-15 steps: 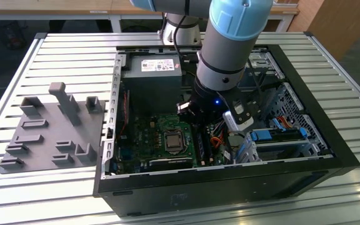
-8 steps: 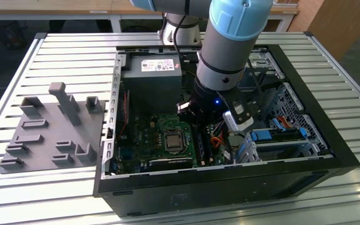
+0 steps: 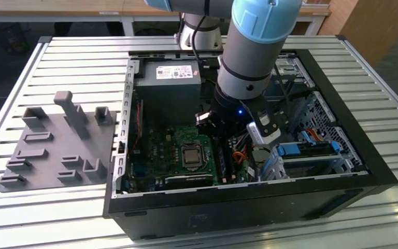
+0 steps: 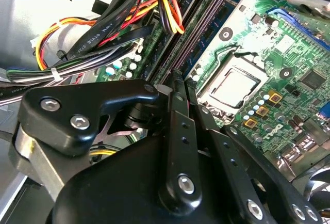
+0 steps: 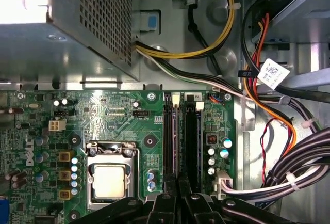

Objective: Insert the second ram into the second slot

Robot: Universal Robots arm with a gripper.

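Currently the pincer [image 4: 183, 83] is pressed together, tips over the memory slots [image 5: 192, 136] on the motherboard [image 5: 118, 126]; whether it pinches anything I can't tell. I'd judge this a seating push: keep the force square down along the slot line, stay clear of the cable bundle [image 4: 103, 33], and load both ends evenly until the latches close. A thin bluish strip that I take for the second ram [image 4: 203, 25] stands edge-on in one slot, running under the tips, label hidden.
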